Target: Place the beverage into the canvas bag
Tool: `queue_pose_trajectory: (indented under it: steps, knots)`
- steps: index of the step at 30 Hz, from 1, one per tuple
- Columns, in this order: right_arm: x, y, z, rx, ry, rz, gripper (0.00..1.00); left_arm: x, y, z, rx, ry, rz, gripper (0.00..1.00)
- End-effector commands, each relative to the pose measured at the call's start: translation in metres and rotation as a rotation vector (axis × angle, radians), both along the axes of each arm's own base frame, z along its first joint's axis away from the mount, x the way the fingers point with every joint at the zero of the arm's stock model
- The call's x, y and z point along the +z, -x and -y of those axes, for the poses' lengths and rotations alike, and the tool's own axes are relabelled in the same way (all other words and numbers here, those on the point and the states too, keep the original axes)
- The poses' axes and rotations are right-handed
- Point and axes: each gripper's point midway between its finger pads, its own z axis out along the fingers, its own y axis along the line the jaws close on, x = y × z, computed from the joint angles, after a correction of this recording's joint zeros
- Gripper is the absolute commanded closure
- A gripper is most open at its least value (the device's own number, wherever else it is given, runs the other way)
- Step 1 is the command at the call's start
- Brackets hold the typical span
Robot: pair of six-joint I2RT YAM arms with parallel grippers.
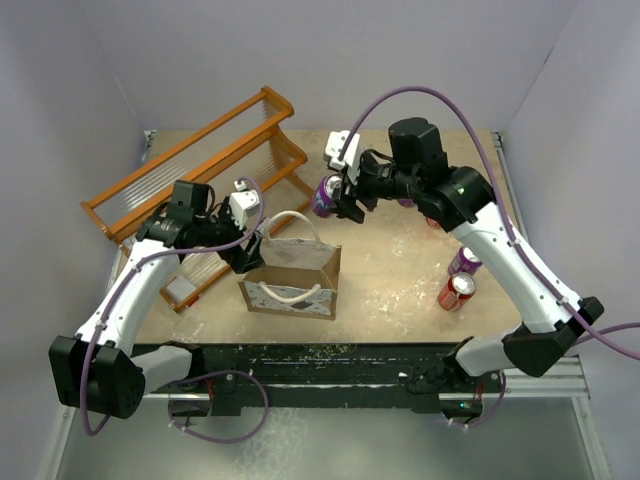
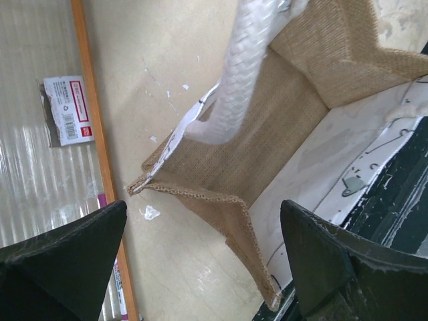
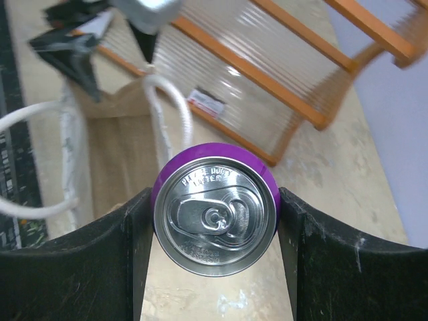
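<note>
The tan canvas bag [image 1: 290,275] stands open at the table's front centre, with white rope handles [image 1: 297,218]. My right gripper [image 1: 338,200] is shut on a purple beverage can [image 1: 325,194], held in the air just behind and above the bag's back right. In the right wrist view the can [image 3: 214,215] sits tilted between both fingers [image 3: 114,261], with the bag's opening [image 3: 114,150] to its left. My left gripper [image 1: 246,258] is at the bag's left rim. In the left wrist view it [image 2: 200,231] is open, its jaws straddling the bag's side wall [image 2: 231,207] without closing on it.
An orange wooden rack [image 1: 200,160] lies at the back left, close to the left arm. A purple can [image 1: 463,262] and a red can [image 1: 455,292] stand at the right front. Another can [image 1: 432,222] shows partly behind the right arm.
</note>
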Motion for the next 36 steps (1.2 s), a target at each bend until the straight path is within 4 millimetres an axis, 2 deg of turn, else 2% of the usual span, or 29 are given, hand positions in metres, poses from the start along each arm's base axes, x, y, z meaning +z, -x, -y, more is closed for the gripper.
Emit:
queue_pose_trajectory:
  steps: [1,4,10,16,18,21,24,30,36]
  knots:
    - [0.039,0.042,-0.023,0.277,-0.107,0.077,1.00,-0.009,-0.006,-0.002,0.028,-0.027,0.004,0.01]
    - [0.027,0.054,-0.035,0.363,-0.118,0.039,1.00,-0.014,-0.012,-0.006,0.069,-0.041,-0.003,0.02]
    - [-0.009,0.064,-0.062,0.454,-0.084,-0.007,1.00,-0.020,-0.018,-0.009,0.102,-0.057,-0.019,0.14]
    - [-0.053,0.052,-0.080,0.450,-0.055,-0.045,1.00,-0.021,-0.017,-0.001,0.068,-0.028,-0.059,0.32]
    - [-0.067,0.044,-0.081,0.420,-0.038,-0.040,1.00,-0.019,-0.016,0.002,0.055,-0.014,-0.066,0.34]
    - [-0.090,0.043,-0.076,0.399,-0.003,-0.064,1.00,-0.011,-0.016,0.009,0.030,0.027,-0.064,0.35]
    - [-0.101,0.037,-0.068,0.351,0.027,-0.053,1.00,-0.004,-0.019,0.018,0.012,0.073,-0.056,0.36]
    - [-0.100,0.028,-0.035,0.254,0.053,-0.002,1.00,-0.004,-0.037,0.024,0.040,0.099,-0.061,0.33]
    - [-0.101,0.034,-0.005,0.238,0.126,-0.023,1.00,-0.012,-0.043,0.038,0.032,0.071,-0.121,0.32]
